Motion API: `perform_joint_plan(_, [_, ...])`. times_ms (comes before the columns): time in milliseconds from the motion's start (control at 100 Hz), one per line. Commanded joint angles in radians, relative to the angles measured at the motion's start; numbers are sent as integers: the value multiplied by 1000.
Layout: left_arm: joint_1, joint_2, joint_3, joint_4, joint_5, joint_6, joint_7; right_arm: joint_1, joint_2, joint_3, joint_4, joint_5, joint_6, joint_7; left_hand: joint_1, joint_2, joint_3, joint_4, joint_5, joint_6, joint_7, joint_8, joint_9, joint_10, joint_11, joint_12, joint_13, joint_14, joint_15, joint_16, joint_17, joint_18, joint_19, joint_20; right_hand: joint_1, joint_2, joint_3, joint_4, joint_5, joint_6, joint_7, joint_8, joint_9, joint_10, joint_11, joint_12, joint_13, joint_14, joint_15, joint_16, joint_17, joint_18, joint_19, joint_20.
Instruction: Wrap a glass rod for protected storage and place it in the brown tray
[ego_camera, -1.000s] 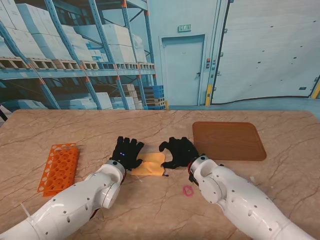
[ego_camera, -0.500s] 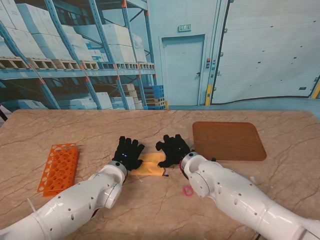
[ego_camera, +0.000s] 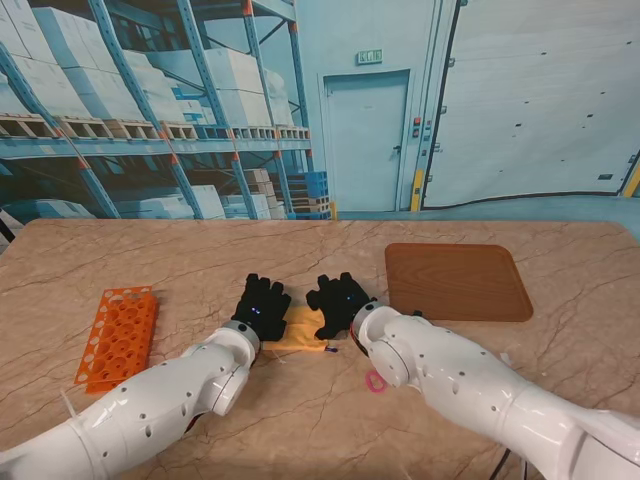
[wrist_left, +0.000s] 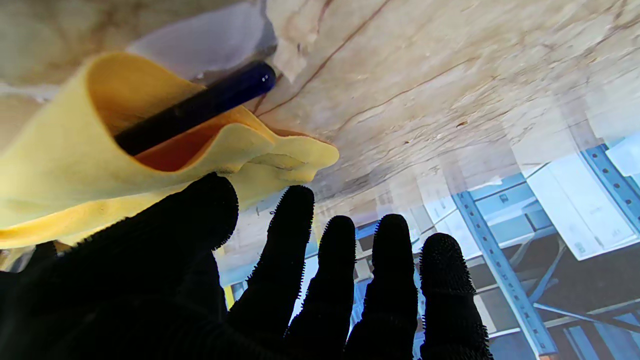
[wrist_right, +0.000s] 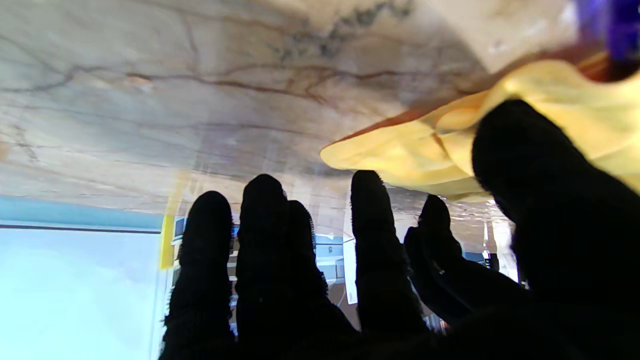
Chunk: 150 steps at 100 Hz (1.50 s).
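Yellow cloth (ego_camera: 303, 329): on marble table (ego_camera: 180, 265), mid-centre, folded over dark blue glass rod (wrist_left: 195, 107); rod end protrudes from fold.
Left hand (ego_camera: 261, 305): fingers spread, thumb against cloth edge; grip cannot tell.
Right hand (ego_camera: 340, 302): fingers spread, thumb on cloth; grip cannot tell.
Brown tray (ego_camera: 456, 281): right, apart.
Orange rack (ego_camera: 118, 336): left.
Pink ring (ego_camera: 376, 382): near right forearm.

Dark blue glass rod (wrist_left: 200, 107) lying inside folded yellow cloth (ego_camera: 300, 327); brown tray (ego_camera: 456, 281) flat, empty, well right.
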<state>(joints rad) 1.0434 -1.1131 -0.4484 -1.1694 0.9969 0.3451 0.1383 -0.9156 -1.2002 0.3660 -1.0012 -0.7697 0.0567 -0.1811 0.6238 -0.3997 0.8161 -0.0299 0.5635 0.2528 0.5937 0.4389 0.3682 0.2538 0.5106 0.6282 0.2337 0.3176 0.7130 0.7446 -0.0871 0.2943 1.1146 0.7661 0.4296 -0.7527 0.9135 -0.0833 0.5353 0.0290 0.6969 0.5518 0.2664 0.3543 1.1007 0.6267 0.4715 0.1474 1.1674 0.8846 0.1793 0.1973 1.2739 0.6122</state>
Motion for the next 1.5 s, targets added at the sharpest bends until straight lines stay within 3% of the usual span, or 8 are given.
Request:
perform_joint_plan(0, [8,-1,10,7,-6,-6,-16,-7,-7,-8,13,3,-12,18,19,-108,-5,-15,70,-24,92,40,-20,24,9,10,-22,0,-11,3,-17,19,-15,18,92,-46,103,9,101,-52,93,39,19,11,32,25,31,-12,38,21,1,-6,48,-3])
perform_joint_plan(150, [7,-1,17,2,-10,-6,-25,-6,-11,-8,17,24,-23,33,28,-137,8,-34,2,-60,238,132,-25,20,11,15,-26,-4,-22,-4,-16,16,-25,18,155,-84,128,-95,94,-134,357,12,46,-7,32,33,42,-20,38,17,-2,-11,41,-4])
perform_joint_plan(510, [8,-4,17,-5,-24,-8,-36,-31,-5,38,-4,37,-21,29,201,-234,19,-116,-102,-118,571,346,26,-1,50,26,1,-14,-19,-14,-15,4,-23,39,142,-26,136,-94,-34,-187,520,72,46,-30,16,16,39,-34,14,-20,-6,-22,27,-6])
perform_joint_plan(670, [16,-9,5,-1,-26,-17,-8,-55,4,78,-24,36,-17,22,226,-186,14,-110,-108,-150,625,353,85,-15,88,37,41,-21,-2,-15,-15,-4,13,67,121,14,135,-83,-71,-171,500,49,46,-37,7,3,37,-37,2,-43,-4,-25,23,-7])
perform_joint_plan(770, [26,-10,-9,-6,-23,-24,7,-67,7,101,-33,41,-18,21,229,-172,18,-104,-131,-193,641,372,269,-41,105,8,196,-36,-35,-80,1,-5,30,71,102,39,136,-65,-90,-147,457,25,47,-40,3,-7,37,-38,-1,-68,-2,-30,19,-8])
perform_joint_plan(990, [53,-14,-46,-23,-33,-46,36,-90,11,147,-59,51,-21,17,220,-140,15,-88,-166,-253,650,417,550,-92,96,167,402,-36,73,-95,99,-16,106,72,35,86,106,14,-98,-101,321,79,63,-50,-3,-26,43,-39,13,-96,14,-40,10,-5])
perform_joint_plan(1280, [96,-4,-104,-54,-13,-89,64,-112,13,202,-91,71,-20,17,220,-124,7,-79,-184,-260,660,427,554,-101,125,191,409,-43,120,-73,110,-13,120,68,24,110,74,21,-144,-65,159,27,60,-53,-10,-33,34,-43,9,-95,14,-40,9,-2])
perform_joint_plan(1490, [127,3,-145,-80,8,-103,78,-83,2,169,-54,99,-43,33,220,-128,9,-75,-184,-262,666,432,559,-104,133,194,416,-45,128,-67,119,-1,125,68,48,64,88,13,-179,-149,73,-9,31,-63,-34,-43,5,-52,-13,-108,4,-49,-17,-7])
